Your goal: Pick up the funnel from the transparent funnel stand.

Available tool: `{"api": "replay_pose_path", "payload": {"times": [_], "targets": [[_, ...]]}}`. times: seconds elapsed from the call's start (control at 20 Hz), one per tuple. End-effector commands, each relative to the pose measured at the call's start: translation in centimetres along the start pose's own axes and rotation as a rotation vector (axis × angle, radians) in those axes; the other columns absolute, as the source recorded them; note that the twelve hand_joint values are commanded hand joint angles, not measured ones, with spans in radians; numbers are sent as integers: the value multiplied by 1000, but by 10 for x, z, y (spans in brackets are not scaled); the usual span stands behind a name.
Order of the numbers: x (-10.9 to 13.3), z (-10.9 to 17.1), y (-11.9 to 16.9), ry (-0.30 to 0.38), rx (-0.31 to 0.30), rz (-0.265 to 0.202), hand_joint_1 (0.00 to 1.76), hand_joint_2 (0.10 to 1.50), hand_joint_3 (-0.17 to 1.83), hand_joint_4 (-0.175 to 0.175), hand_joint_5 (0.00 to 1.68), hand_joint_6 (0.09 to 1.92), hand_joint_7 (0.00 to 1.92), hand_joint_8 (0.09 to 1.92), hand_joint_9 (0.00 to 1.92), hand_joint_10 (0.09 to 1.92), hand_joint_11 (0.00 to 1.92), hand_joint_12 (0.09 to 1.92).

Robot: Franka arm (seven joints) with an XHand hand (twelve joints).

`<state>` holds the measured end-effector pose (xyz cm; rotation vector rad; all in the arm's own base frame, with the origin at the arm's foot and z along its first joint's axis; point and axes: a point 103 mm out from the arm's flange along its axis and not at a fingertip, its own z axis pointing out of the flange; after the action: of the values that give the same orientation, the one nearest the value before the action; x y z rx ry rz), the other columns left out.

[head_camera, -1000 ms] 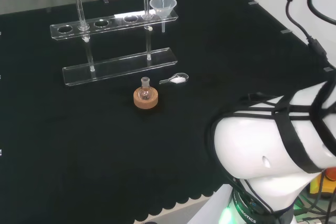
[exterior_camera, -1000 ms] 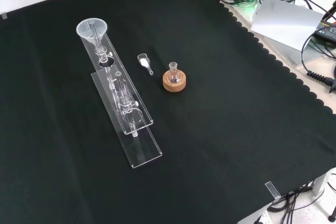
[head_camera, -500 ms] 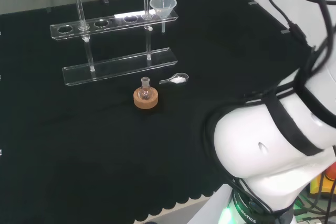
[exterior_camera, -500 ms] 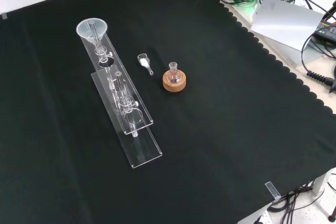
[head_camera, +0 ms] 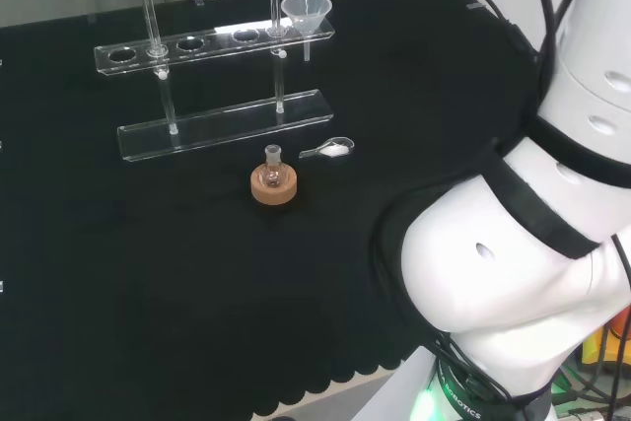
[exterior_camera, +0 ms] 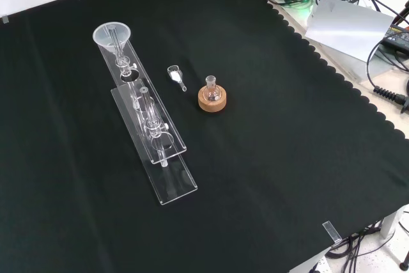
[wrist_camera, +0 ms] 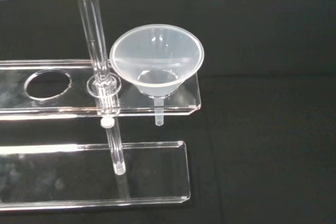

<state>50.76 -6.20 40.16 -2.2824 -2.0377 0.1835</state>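
A clear plastic funnel [head_camera: 307, 11] sits in the end hole of the transparent funnel stand [head_camera: 212, 46], at the stand's right end in the head view. In the front view the funnel [exterior_camera: 112, 35] is at the far end of the stand [exterior_camera: 150, 129]. The wrist view looks at the funnel [wrist_camera: 156, 62] close up, its stem hanging through the stand's top plate [wrist_camera: 63, 106] beside an upright post [wrist_camera: 100, 61]. The arm's white links [head_camera: 532, 244] rise at the right of the head view.
A small round flask on a cork ring [head_camera: 273, 182] stands in front of the stand in the head view, with a small clear scoop of white powder [head_camera: 333, 150] to its right. In the front view the flask [exterior_camera: 211, 96] and scoop [exterior_camera: 175, 75] lie right of the stand.
The arm's white links have swung up and shifted in the head view. The funnel, stand, flask and scoop have not moved.
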Motion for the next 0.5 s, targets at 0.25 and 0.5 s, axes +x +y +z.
{"api": "replay_pose_path", "payload": {"times": [0.25, 0.5], "targets": [[-14, 28, 45, -10, 73, -78, 3, 1125, 357, 2, 213, 87, 80, 458, 195, 629, 32, 1388], [-16, 43, 56, -19, 111, -76, 43, 1102, 330, 0, 214, 87, 103, 494, 222, 645, 37, 1395]]}}
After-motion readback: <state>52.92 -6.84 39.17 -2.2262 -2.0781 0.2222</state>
